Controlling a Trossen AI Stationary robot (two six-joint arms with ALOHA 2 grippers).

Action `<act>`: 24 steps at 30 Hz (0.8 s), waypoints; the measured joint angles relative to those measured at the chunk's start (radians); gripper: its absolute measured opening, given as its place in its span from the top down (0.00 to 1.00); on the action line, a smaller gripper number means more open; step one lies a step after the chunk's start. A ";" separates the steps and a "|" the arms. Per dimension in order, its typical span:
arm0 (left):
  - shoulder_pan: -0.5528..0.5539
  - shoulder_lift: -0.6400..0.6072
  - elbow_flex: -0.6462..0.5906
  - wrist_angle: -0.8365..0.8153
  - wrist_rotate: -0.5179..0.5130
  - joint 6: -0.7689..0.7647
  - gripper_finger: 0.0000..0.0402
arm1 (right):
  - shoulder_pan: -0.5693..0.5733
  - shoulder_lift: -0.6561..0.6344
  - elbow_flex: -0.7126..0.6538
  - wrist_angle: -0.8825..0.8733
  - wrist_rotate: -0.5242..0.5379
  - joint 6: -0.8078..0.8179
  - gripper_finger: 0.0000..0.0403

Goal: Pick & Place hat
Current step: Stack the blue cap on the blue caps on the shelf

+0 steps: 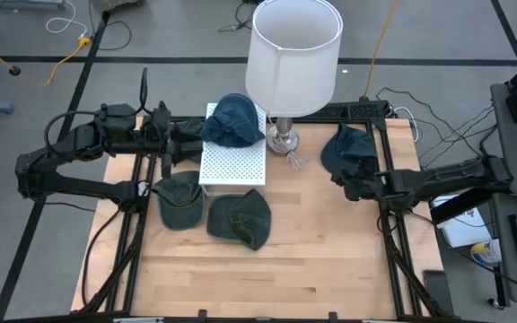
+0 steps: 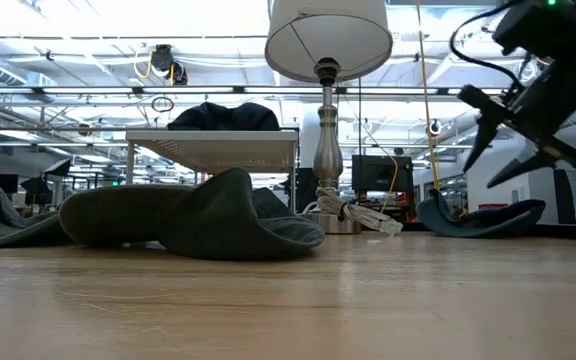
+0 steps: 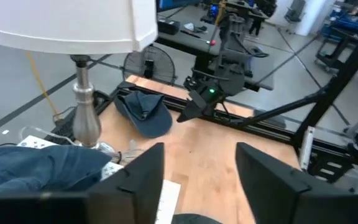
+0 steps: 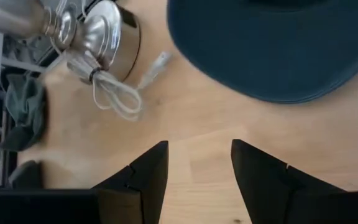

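A blue hat [image 1: 233,121] lies on a white perforated stand [image 1: 233,161] beside the lamp base [image 1: 283,139]. My left gripper [image 1: 196,140] is open at the stand's left side. In its wrist view the hat [image 3: 36,165] lies just beside one finger, with nothing between the fingers [image 3: 143,174]. A second blue hat [image 1: 348,151] rests brim-down on the table at the right. My right gripper [image 1: 346,184] hangs open just on its near side, above bare wood [image 4: 194,168], clear of it [image 2: 483,215]. Two green hats [image 1: 179,197] [image 1: 240,217] lie flat on the table in front of the stand.
A tall lamp with a white shade [image 1: 293,49] stands to the right of the stand, and its coiled cord [image 4: 114,93] lies on the table by the base. A black frame [image 1: 393,224] borders the table's sides. The near half of the wooden tabletop [image 1: 267,278] is bare.
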 joint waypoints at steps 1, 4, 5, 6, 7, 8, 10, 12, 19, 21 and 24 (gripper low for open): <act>0.000 0.000 0.000 -0.001 0.012 0.000 0.46 | -0.001 -0.022 -0.012 -0.005 0.005 0.008 0.58; 0.000 0.000 0.000 -0.001 0.038 -0.023 0.39 | -0.003 -0.079 -0.051 -0.013 0.036 0.049 0.58; 0.000 0.000 0.000 -0.001 0.041 -0.037 0.37 | -0.005 -0.096 -0.065 -0.013 0.045 0.058 0.58; 0.000 0.000 0.000 -0.001 0.042 -0.054 0.36 | -0.008 -0.109 -0.077 -0.017 0.053 0.071 0.58; 0.000 0.000 0.000 -0.001 0.041 -0.067 0.35 | -0.013 -0.121 -0.088 -0.017 0.051 0.086 0.58; 0.000 0.000 0.000 -0.001 0.042 -0.079 0.34 | -0.017 -0.131 -0.100 -0.017 0.043 0.101 0.58; 0.000 0.000 0.000 -0.001 0.041 -0.086 0.32 | -0.029 -0.144 -0.123 -0.024 0.014 0.126 0.58; 0.000 0.000 0.000 -0.001 0.041 -0.082 0.32 | -0.039 -0.146 -0.139 -0.028 -0.006 0.135 0.58; 0.000 -0.001 0.000 -0.001 0.041 -0.073 0.32 | -0.100 -0.140 -0.149 -0.115 -0.024 0.175 0.58; 0.000 -0.002 0.000 -0.001 0.042 -0.060 0.32 | -0.124 -0.135 -0.149 -0.142 -0.024 0.184 0.58; 0.000 -0.002 0.000 -0.002 0.049 -0.044 0.32 | -0.174 -0.119 -0.149 -0.155 0.001 0.171 0.58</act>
